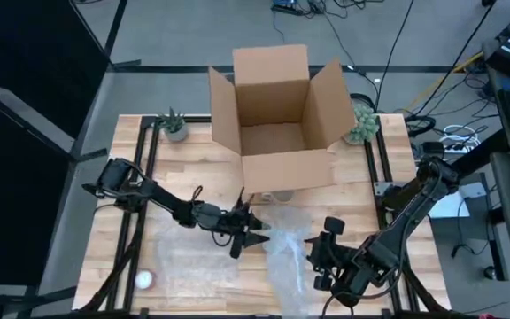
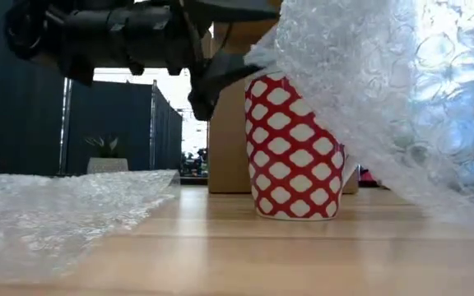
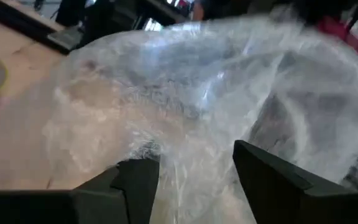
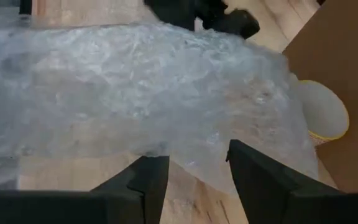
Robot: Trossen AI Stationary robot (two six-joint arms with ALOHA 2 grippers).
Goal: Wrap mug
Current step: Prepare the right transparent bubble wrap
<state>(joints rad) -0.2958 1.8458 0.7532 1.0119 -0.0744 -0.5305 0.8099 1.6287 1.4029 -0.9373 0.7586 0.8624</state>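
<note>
Mug [image 2: 295, 148], red with a white lattice pattern, stands upright on the bench [image 2: 245, 255] just in front of the open cardboard box [image 1: 277, 120], near the bench's middle; its long axis is vertical. In the high view only a pale sliver of it shows below the box's front wall. A loose sheet of bubble wrap [image 1: 286, 257] lies from the mug toward six o'clock, one edge lifted and draped against the mug's upper side in the low view.

Left end effector [image 1: 251, 232] sits just at eight o'clock of the mug, its fingers apart with the wrap's raised edge between them; I cannot tell whether they actually pinch it. Right end effector [image 1: 321, 257] lies at about five o'clock of the mug, farther off, fingers apart over the sheet's near edge. The left arm is the nearer, so the mug lies toward two o'clock from it, and carrying the film over the rim is probably its job.

No brand, label or readable writing shows anywhere.
</note>
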